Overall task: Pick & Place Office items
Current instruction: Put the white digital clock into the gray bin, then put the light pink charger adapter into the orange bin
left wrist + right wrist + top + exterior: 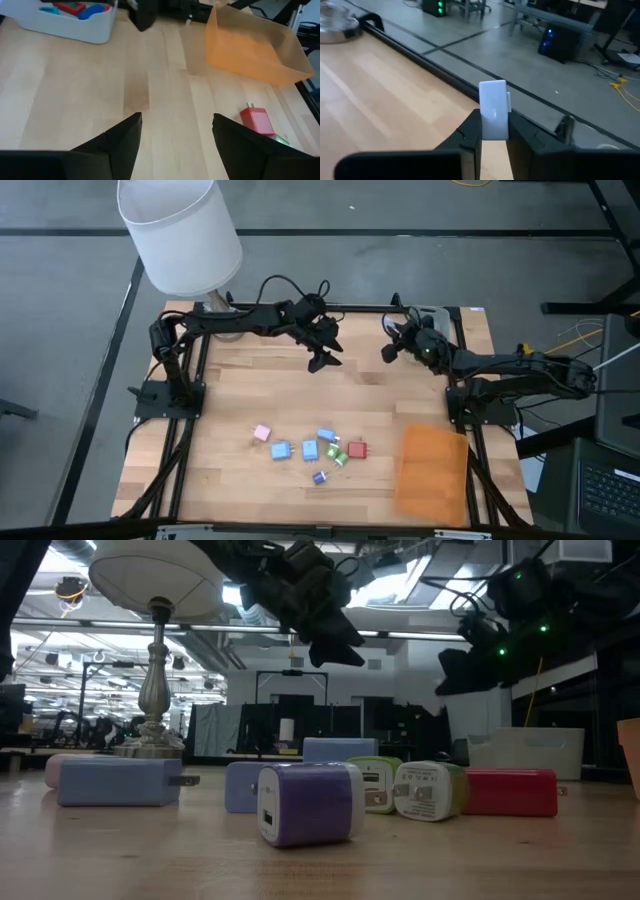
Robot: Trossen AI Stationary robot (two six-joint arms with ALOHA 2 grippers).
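Judging from the table, I'd put the job early to midway: the grey plastic tray (80,27) already holds a few red and blue pieces, while a cluster of small plastic charger-like blocks (312,448) sits loose on the wooden tabletop (240,390) near its front edge: pink, three light blue, green, red and purple ones, most of them touching or just beside each other. My right gripper (494,131) is closed on a small white-blue block (494,109) and hangs near the table's far right corner, close to the tray, so I judge that piece is about to be dropped in. My left gripper (175,135) hovers above bare wood toward the back middle, its fingers partly open with nothing between them. For room, the middle of the table between the arms and the cluster is open. The translucent orange bin-like sheet (433,470) sits at the front right, just beside the red block (256,120), so I'd approach that one from the left. A lamp with a white shade (180,230) crowds the far left corner.
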